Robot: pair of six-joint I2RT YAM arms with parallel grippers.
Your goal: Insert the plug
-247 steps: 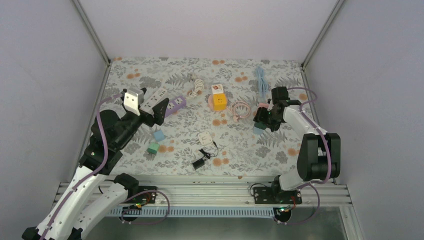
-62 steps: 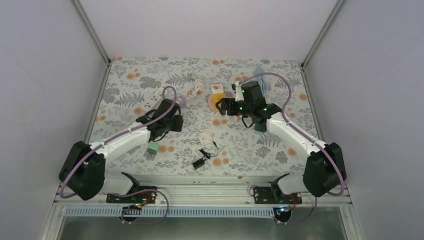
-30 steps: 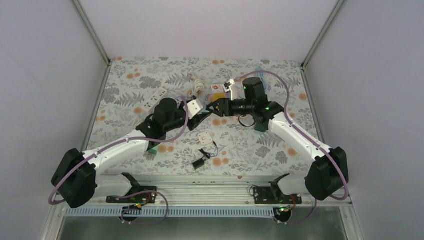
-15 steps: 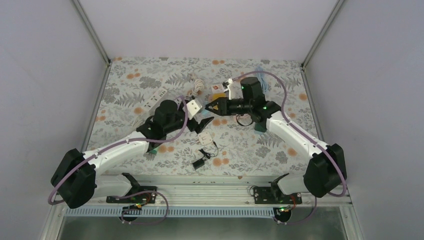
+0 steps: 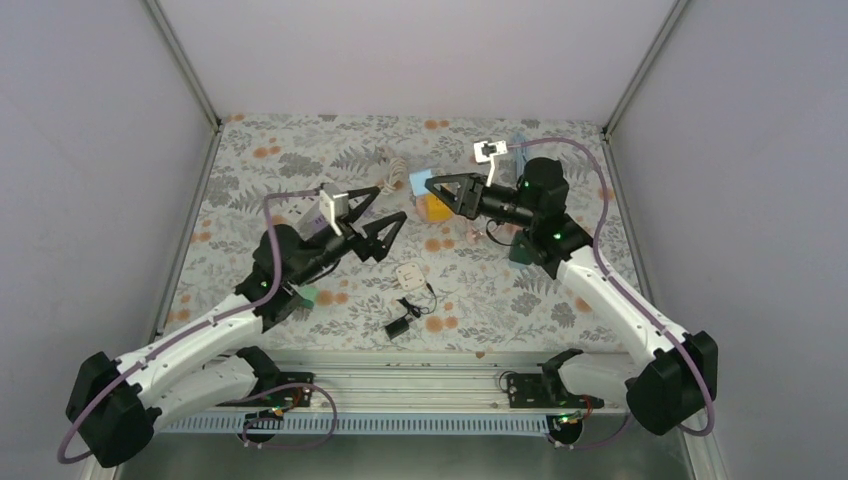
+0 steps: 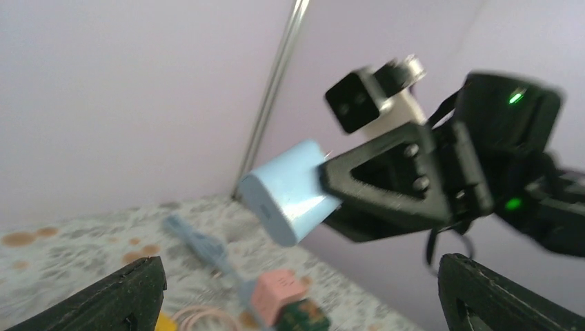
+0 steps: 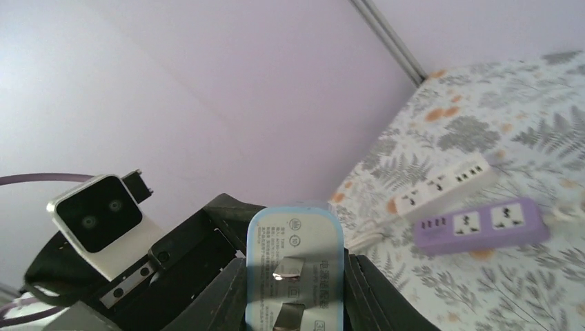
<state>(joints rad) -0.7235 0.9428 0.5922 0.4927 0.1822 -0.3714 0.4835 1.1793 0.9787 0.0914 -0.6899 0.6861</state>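
Plug point(image 5: 420, 184), pale blue, sits clamped in right end effector point(image 5: 437, 186); left end effector point(image 5: 388, 207) stands wide open.

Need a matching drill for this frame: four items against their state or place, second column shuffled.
Items
1. blue plug
2. left hand
3. purple power strip
4. black adapter

State or place
A. lying flat next to the white power strip
B. open, holding nothing
C. on the table near its front edge
D. gripped in the right hand, raised in the air

Pairs: 1-D, 2-B, 3-A, 4-C
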